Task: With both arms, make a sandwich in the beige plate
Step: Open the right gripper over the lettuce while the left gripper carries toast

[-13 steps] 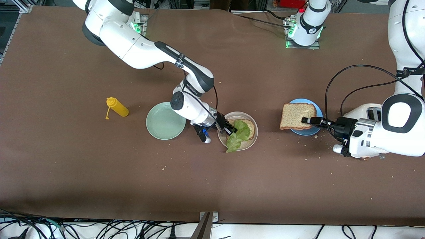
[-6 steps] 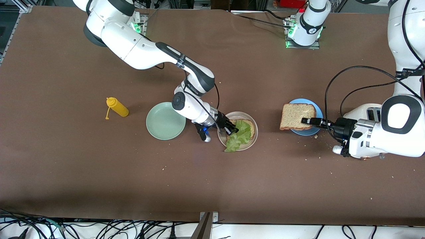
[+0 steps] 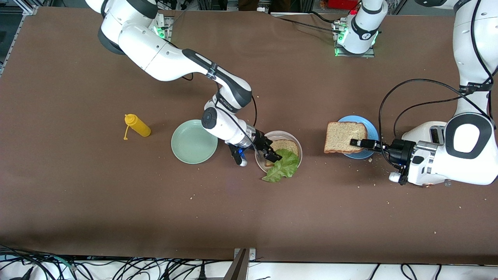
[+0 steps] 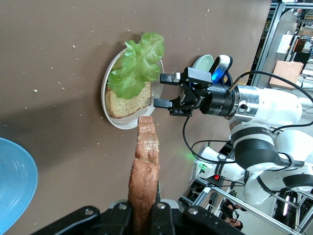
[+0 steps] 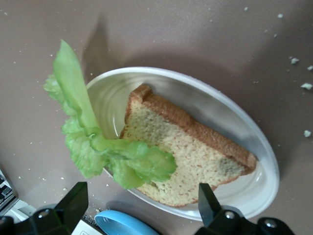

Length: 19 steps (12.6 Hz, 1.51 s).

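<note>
I see the right gripper (image 3: 269, 152) low over the beige plate (image 3: 294, 142), at the rim toward the right arm's end of the table. Its fingers (image 5: 72, 204) are spread wide, with nothing between them. The left wrist view shows that gripper from the side, both black fingers parted and bare. In the plate lies one toast slice (image 3: 286, 146), flat, crust toward the robots' bases. The lettuce (image 3: 281, 168) lies partly on that slice and partly over the plate's rim nearest the front camera, its tip hanging out over the table (image 3: 116, 202). From the right wrist view I see one end of the leaf standing up off the plate while the ruffled end rests on the bread.

The left gripper (image 3: 355, 142) is pinching the second toast slice (image 3: 343, 136) by one edge, fingers pressed tight on it. I see the slice held roughly level, up off the blue plate (image 3: 371, 128), partly over it and jutting out toward the beige plate. In the left wrist view the slice runs edge-on out from the fingers (image 4: 120, 214), pointing toward the beige plate.

Beside the beige plate, toward the right arm's end, sits the green plate (image 3: 192, 144). Well apart, farther toward that end, the yellow bottle (image 3: 137, 125) lies on its side. Crumbs (image 3: 390, 202) dot the table.
</note>
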Available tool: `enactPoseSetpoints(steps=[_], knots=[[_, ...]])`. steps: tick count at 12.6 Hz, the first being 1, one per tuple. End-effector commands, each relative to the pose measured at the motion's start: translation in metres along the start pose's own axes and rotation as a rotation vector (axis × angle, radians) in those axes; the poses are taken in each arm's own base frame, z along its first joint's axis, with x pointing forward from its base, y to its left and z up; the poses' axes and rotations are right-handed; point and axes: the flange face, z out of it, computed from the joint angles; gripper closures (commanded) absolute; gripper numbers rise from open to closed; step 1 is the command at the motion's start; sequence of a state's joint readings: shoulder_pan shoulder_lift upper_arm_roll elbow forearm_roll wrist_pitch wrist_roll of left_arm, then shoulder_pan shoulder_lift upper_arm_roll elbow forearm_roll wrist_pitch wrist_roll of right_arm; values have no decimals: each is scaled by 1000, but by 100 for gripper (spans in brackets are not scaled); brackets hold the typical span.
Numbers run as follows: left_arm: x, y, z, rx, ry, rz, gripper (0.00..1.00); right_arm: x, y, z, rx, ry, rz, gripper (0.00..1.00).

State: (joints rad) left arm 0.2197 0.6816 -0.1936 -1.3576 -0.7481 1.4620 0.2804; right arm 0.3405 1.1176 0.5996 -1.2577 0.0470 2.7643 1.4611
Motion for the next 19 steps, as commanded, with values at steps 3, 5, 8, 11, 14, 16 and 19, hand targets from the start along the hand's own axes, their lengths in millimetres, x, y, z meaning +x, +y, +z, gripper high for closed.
enactPoseSetpoints(steps=[3, 5, 8, 11, 14, 16, 19], knots=[[23, 12, 41, -190, -21, -1, 100, -7, -44, -90, -181, 9, -63, 0], [37, 32, 71, -169, 11, 14, 100, 8, -56, -148, -268, 11, -144, 0], [63, 36, 124, -138, 66, -1, 100, 54, -64, -249, -362, -94, -250, 0], [77, 25, 156, -113, 88, -18, 100, 104, -49, -338, -485, -115, -373, 0], [85, 17, 179, -94, 109, -30, 100, 166, -28, -428, -540, -124, -659, 1], [92, 16, 193, -73, 147, -35, 100, 196, -18, -475, -555, -82, -781, 1], [95, 12, 206, -65, 145, -44, 100, 212, -12, -519, -783, 78, -946, 1]])
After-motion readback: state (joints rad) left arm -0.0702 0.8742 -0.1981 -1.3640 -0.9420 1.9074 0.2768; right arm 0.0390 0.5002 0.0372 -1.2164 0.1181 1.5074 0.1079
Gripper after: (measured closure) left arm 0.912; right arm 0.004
